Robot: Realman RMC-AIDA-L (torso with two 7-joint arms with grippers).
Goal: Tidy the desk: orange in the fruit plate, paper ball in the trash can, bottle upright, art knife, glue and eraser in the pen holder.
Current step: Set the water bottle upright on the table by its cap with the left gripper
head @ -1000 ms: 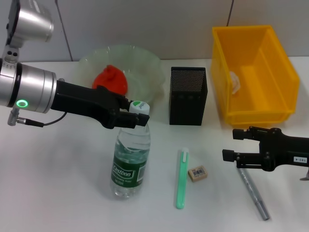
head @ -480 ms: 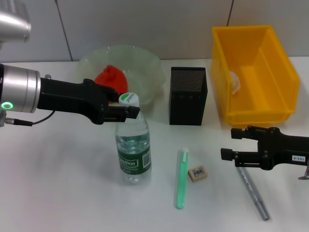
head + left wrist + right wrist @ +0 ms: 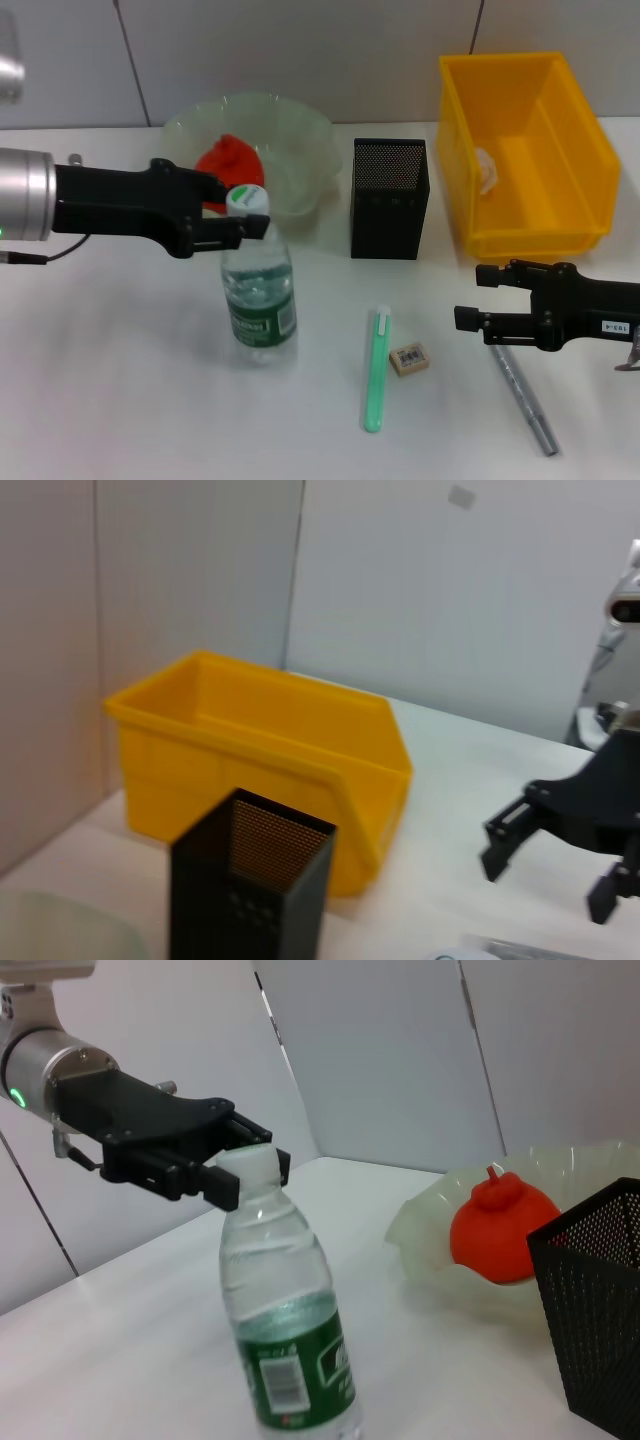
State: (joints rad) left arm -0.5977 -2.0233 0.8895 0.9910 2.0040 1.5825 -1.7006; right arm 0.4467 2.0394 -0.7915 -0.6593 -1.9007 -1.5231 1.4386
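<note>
I log: orange [image 3: 228,163] in fruit plate [image 3: 300,125] & paper ball [image 3: 487,168] in trash can [image 3: 580,150] done, bottle [image 3: 258,295] near-upright w/ cap between left gripper [image 3: 245,226] jaws pinching it, eraser [image 3: 409,358] beside spread-jawed right gripper [image 3: 466,300] still outside pen holder [image 3: 389,198].

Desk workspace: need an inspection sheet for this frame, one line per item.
Surface: desk, white.
Job's things: orange in fruit plate; paper ball in trash can; bottle near upright; eraser, green stick, grey pen lying out; pen holder.
Clutter: nothing seen.
Grippers: left gripper shut on bottle cap; right gripper open, over desk.
Cables: one at left arm.
Surroundings: grey wall panels.
</note>
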